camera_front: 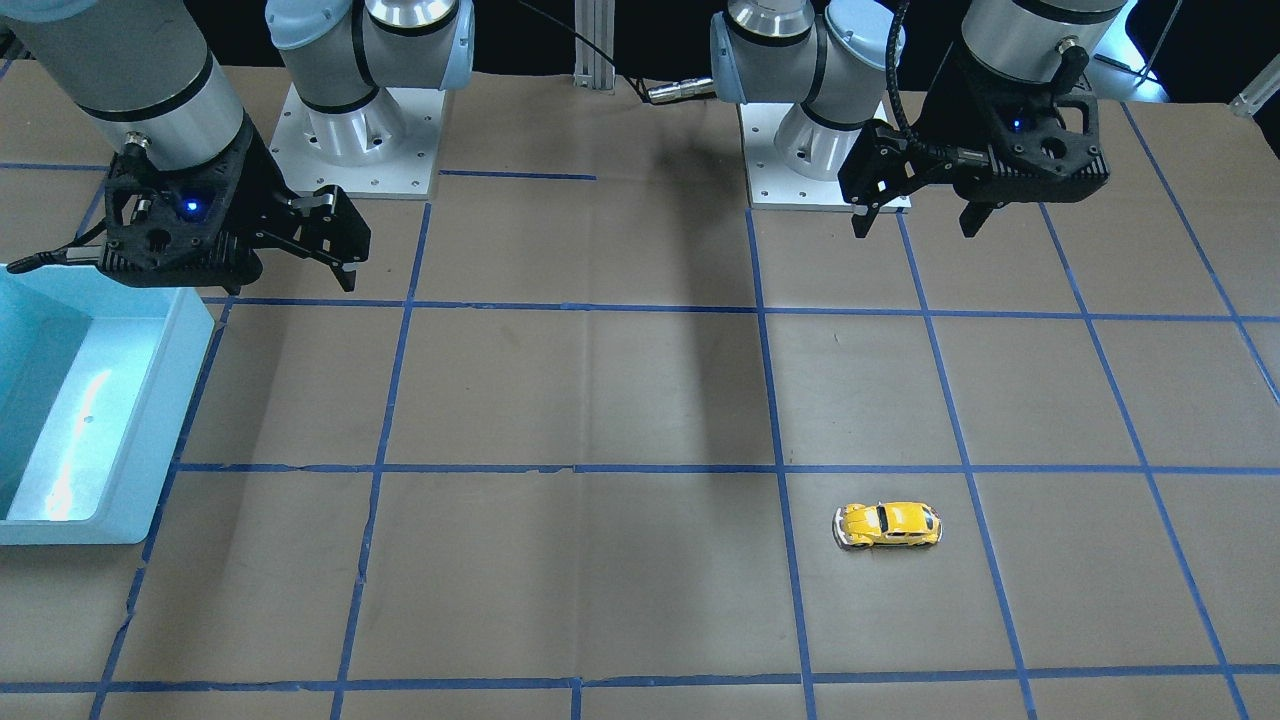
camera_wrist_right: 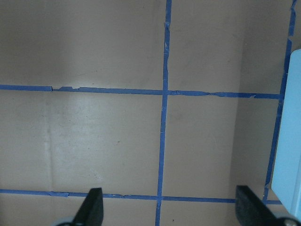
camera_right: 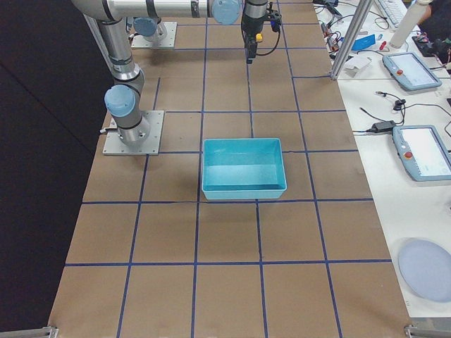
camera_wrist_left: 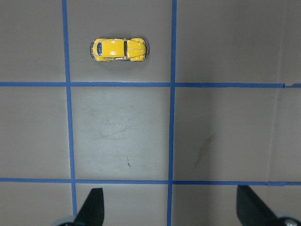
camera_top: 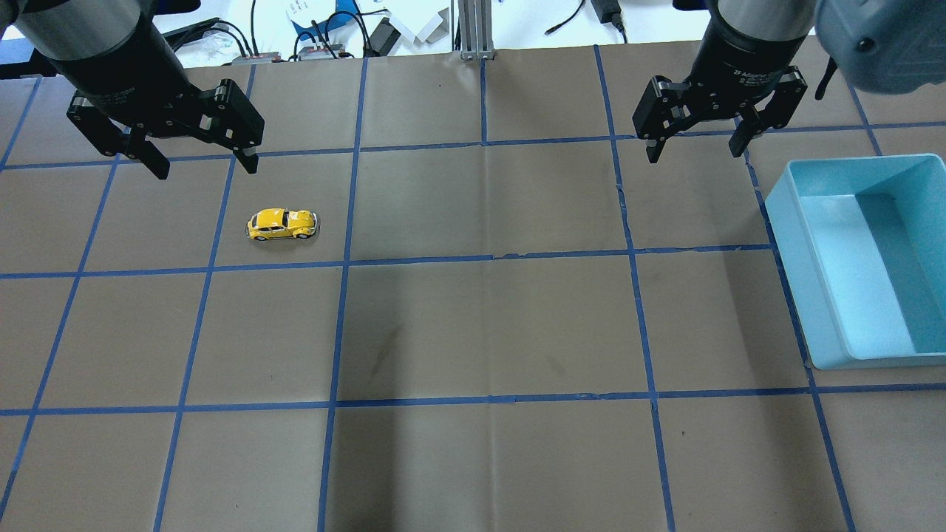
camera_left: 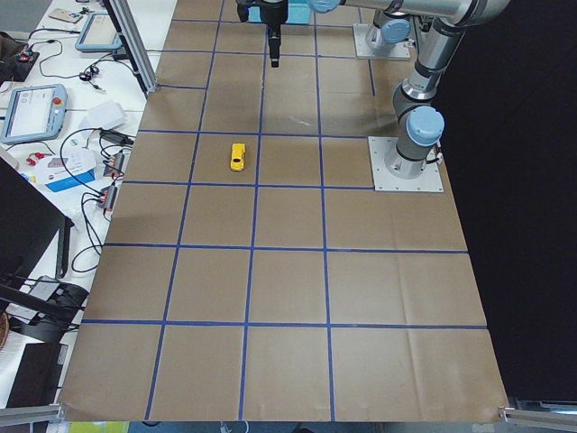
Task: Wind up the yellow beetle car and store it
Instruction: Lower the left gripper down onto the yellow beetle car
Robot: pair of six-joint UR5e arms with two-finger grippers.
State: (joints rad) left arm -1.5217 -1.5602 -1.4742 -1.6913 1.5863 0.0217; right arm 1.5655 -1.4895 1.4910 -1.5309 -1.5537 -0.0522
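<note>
The yellow beetle car [camera_top: 281, 224] stands on its wheels on the brown table, on my left side; it also shows in the front view [camera_front: 888, 525], the left side view [camera_left: 237, 157] and the left wrist view [camera_wrist_left: 119, 49]. My left gripper [camera_top: 207, 170] hangs open and empty above the table, short of the car; in its wrist view [camera_wrist_left: 171, 209] the car lies ahead and a little left. My right gripper [camera_top: 695, 154] is open and empty, high over the table's right half, next to the light blue bin [camera_top: 783, 222].
The light blue bin [camera_front: 130, 420] is empty and stands at the table's right end, its edge showing in the right wrist view [camera_wrist_right: 292, 141]. Blue tape lines grid the brown table. Both arm bases [camera_front: 355, 140] stand at the robot's side.
</note>
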